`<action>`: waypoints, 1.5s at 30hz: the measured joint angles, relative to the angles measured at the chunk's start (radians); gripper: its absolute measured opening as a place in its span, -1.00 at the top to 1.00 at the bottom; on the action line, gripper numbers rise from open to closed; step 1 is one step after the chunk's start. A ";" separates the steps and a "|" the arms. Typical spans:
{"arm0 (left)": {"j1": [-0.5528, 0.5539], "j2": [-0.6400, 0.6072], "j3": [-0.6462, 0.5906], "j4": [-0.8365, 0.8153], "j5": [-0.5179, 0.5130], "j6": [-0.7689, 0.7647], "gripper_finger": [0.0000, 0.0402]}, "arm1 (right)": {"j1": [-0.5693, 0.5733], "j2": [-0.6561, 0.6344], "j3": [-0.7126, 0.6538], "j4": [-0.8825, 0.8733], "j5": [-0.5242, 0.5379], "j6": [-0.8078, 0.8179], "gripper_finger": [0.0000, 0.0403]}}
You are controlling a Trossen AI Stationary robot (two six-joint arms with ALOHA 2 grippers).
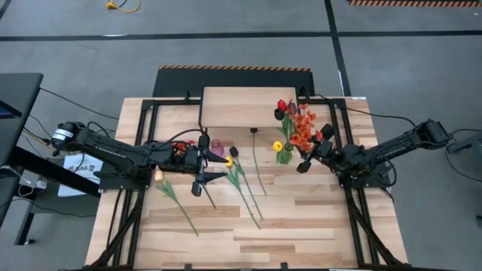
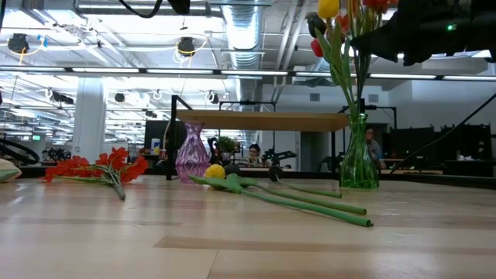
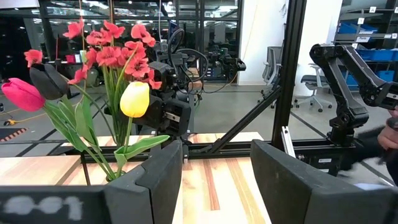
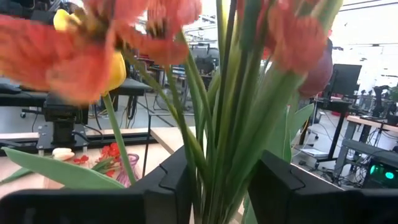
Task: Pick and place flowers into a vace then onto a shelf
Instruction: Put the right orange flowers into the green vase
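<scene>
A bunch of flowers point(image 1: 295, 124) stands in a green glass vase point(image 2: 359, 164), stems down in it. The vase rests on its base on the table, right of the shelf point(image 1: 237, 108). My right gripper point(image 4: 219, 186) is level at the bunch from the right, above the vase's mouth. It is open, with the stems point(image 4: 214, 143) between its fingers. My left gripper point(image 3: 214, 186) hovers open left of centre point(image 1: 209, 178), level, with nothing in it. A yellow tulip point(image 2: 215, 172), a dark tulip point(image 1: 234, 151) and an orange-red spray point(image 2: 101, 166) lie flat on the table. My right gripper has the bunch's green stems point(image 4: 205, 168) between its two fingers, coming level from the table's right and lying across the stems. The stems fill most of the gap. Whether the fingers point(image 4: 168, 186) touch them, I cannot tell. The bunch stands upright in the vase.
A purple glass vase point(image 2: 192, 153) stands by the shelf's near left corner. The shelf's black legs point(image 2: 169, 139) and the table's black frame rails point(image 1: 354, 211) stand beside the work area. Loose stems point(image 1: 248, 199) cross the table's middle.
</scene>
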 joint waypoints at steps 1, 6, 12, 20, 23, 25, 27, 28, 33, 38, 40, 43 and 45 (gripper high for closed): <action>0.000 0.000 0.000 0.000 0.000 0.000 0.10 | 0.000 0.000 0.000 0.000 0.000 0.000 0.39; 0.000 0.000 0.000 0.000 0.000 0.000 0.10 | 0.000 0.000 0.000 0.000 0.000 0.000 0.36; 0.000 0.000 0.000 0.000 0.000 0.000 0.10 | 0.000 0.000 0.000 0.000 0.000 0.000 0.45; 0.000 0.000 0.000 0.000 0.000 0.000 0.10 | 0.000 0.000 0.000 -0.040 -0.001 0.013 0.87; 0.000 0.000 0.000 0.000 0.000 0.000 0.10 | 0.000 0.000 0.000 -0.061 -0.001 0.027 0.96; 0.000 0.000 0.000 0.000 0.000 0.000 0.10 | 0.000 0.000 0.000 -0.068 -0.001 0.033 0.97; 0.000 0.000 0.000 0.000 0.000 0.000 0.10 | 0.000 0.000 0.000 -0.071 -0.001 0.034 0.94; 0.000 0.000 0.000 0.000 0.000 0.000 0.10 | 0.000 0.000 0.000 -0.071 -0.001 0.034 0.92; 0.000 0.000 0.000 0.000 0.000 0.000 0.10 | 0.000 0.000 0.000 -0.071 -0.001 0.034 0.84; 0.000 0.000 0.000 0.000 0.000 0.000 0.10 | 0.000 0.000 0.000 -0.072 -0.002 0.034 0.83; 0.000 0.000 0.000 0.000 0.000 0.000 0.10 | 0.000 0.000 0.000 -0.071 -0.002 0.034 0.82; 0.000 0.000 0.000 0.000 0.000 0.000 0.10 | 0.000 0.000 0.000 -0.071 -0.002 0.034 0.76; 0.000 0.000 0.000 0.000 0.000 0.000 0.10 | 0.000 0.000 0.000 -0.071 -0.002 0.035 0.69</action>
